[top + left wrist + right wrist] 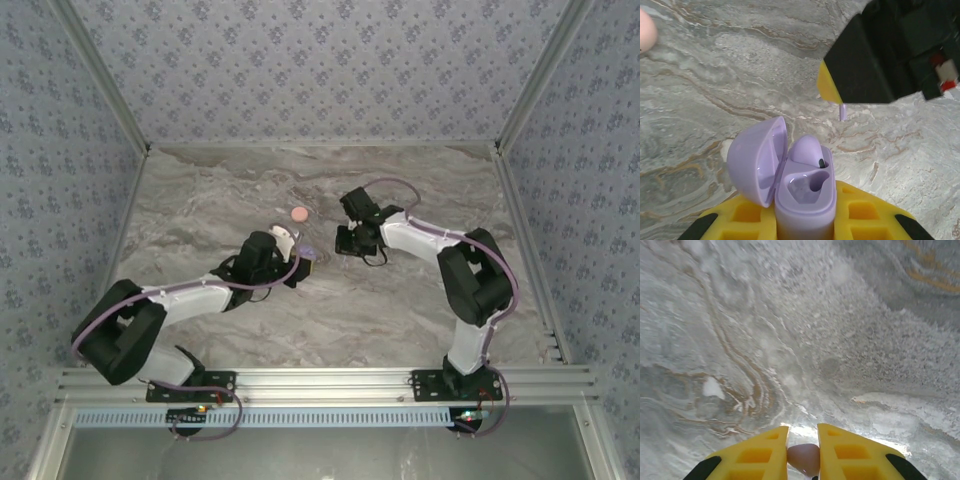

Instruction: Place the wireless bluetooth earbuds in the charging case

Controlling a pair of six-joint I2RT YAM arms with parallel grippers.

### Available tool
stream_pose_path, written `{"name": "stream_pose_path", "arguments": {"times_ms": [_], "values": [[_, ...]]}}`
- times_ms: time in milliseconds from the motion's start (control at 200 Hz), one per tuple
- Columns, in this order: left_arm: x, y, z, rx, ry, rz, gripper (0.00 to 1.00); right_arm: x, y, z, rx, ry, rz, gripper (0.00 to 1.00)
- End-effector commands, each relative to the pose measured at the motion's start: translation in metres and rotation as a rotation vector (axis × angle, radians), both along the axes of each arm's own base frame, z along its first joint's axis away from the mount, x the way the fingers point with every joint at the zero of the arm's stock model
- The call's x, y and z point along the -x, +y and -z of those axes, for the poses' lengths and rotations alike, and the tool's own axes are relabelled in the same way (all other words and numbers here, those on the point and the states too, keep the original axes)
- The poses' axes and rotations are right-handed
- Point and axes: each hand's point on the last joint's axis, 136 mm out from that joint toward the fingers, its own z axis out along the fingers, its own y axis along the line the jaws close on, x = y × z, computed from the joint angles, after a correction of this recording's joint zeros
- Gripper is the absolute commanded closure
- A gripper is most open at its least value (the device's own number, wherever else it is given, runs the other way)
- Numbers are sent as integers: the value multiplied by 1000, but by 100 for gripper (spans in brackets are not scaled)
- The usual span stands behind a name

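Grey marbled table (400, 300), walled on three sides by blue flowered paper. My left claw (807, 205) is closed nearly all the way on the lilac charging case (805, 210), its yellow fingers pressed to either side of the base and holding it upright. The case's lid (757, 160) is swung open to the left on its hinge. Inside the case, one purple earbud (807, 150) sits in the far socket; the near socket (807, 185) is bare.

My right claw (803, 432) is pinched shut on the second earbud (804, 458), a small pale bit squeezed between the two yellow fingertips. Seen from the left wrist, that claw hangs beyond the case and to its right, apart from it, with a thin purple stem poking down below its tip.

A salmon-pink disc (298, 213) lies flat on the table beyond the case, near it but not touching.
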Motion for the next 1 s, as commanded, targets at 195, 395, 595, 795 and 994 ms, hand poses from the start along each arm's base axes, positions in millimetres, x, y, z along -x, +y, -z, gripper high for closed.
{"name": "stream_pose_path", "arguments": {"times_ms": [195,395,595,795,994], "values": [[3,-23,1,89,-43,77,89,-9,17,-51,-126,-105,-59,79],[0,-28,5,98,-52,97,90,-10,24,-75,-168,-146,-82,79],[-2,-33,2,106,-110,124,90,-7,36,-95,-226,-185,-119,79],[-3,-39,-8,126,-163,155,90,-3,46,-108,-260,-220,-148,79],[-6,-41,-9,135,-156,151,90,1,52,-114,-277,-233,-167,79]]}}
